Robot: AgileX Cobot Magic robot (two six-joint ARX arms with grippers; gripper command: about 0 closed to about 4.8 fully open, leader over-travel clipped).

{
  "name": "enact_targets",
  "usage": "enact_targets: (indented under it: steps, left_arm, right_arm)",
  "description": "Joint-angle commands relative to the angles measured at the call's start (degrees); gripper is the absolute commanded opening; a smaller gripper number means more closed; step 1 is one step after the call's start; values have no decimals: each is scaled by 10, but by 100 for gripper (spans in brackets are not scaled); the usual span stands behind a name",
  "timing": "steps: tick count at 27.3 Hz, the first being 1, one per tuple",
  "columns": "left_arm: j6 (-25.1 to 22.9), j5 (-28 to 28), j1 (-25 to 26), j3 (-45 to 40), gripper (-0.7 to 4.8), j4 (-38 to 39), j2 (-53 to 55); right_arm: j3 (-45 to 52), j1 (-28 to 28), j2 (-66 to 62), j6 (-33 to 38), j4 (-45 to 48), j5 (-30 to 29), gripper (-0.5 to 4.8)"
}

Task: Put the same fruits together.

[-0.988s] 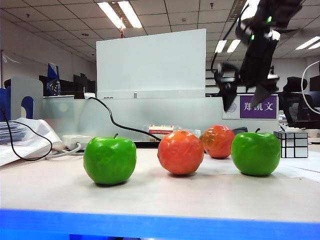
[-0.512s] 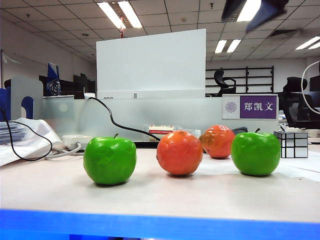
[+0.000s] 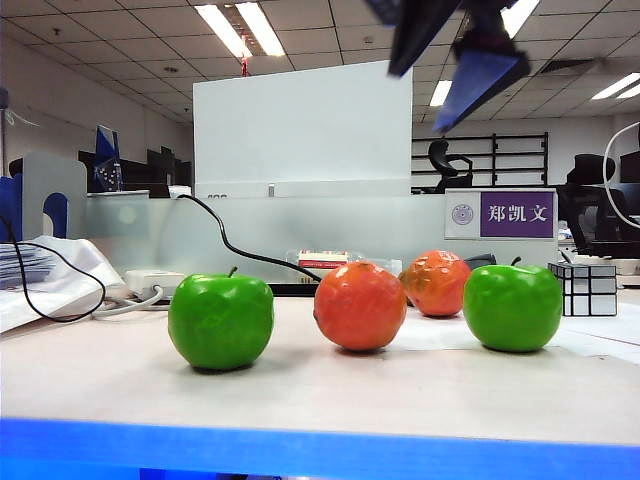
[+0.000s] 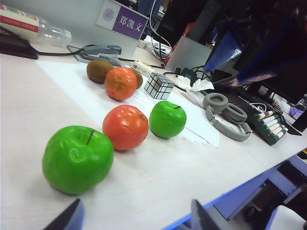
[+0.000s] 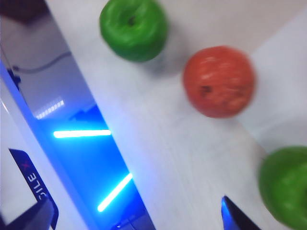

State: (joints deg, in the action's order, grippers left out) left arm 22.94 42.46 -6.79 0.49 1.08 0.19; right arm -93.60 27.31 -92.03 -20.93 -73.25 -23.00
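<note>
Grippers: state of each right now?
Left end effector: fingers apart, holding nothing, low by the table's near edge.
Right end effector: open, empty, high above the fruits.

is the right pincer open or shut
Open: the right pincer, high above the fruits, shows two fingers spread wide apart with nothing between them.

Table [image 3: 120,385] bears apples [image 3: 220,320] (oranges [image 3: 360,305] between).

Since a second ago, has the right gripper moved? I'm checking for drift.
Yes. The right gripper has risen and gone left, from beside the purple nameplate to the ceiling lights, jaws open.
</note>
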Motion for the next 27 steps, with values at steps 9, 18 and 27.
enact_targets:
  steps: [9,18,27]
  left_arm:
    - [0,0,1,1,291,-8,-1]
    - [0,0,1,1,291,-7,-1]
    - [0,-2,1,1,291,-8,-1]
  right_arm:
    - [21,46,-88,38,110,80,479]
    - [21,46,-142,38,160,115,479]
    - [21,53,-174,38,181,113,479]
